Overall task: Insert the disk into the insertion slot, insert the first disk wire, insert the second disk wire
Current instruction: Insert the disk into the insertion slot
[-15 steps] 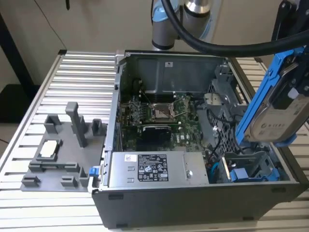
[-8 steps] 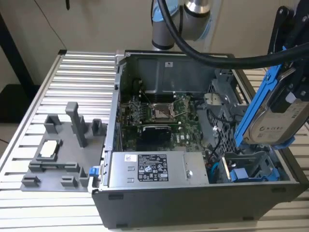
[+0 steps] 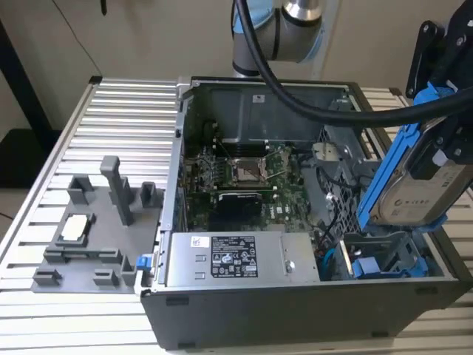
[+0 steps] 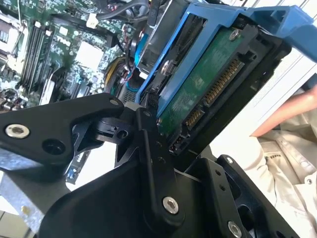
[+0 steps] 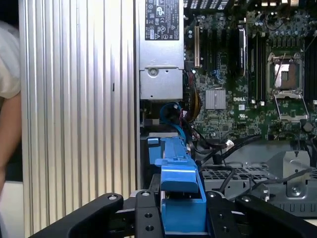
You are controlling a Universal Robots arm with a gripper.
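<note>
Disk [image 3: 417, 188] hangs tilted at the right of the exterior view, above and clear of the insertion slot [image 3: 388, 251] in the lower right corner of the open computer case [image 3: 222, 310]. The gripper [image 5: 183, 218] is clamped closed on its blue frame. To seat it well, I judge the tilt must come out first. The frame's long edges should sit square to the bay walls so neither rail jams, and the cables [image 3: 329, 214] should stay clear of the bay mouth. It is a silver-grey drive with a white label in bright blue plastic. Its green circuit board [image 4: 198, 84] and gold connector row show in the second wrist view.
</note>
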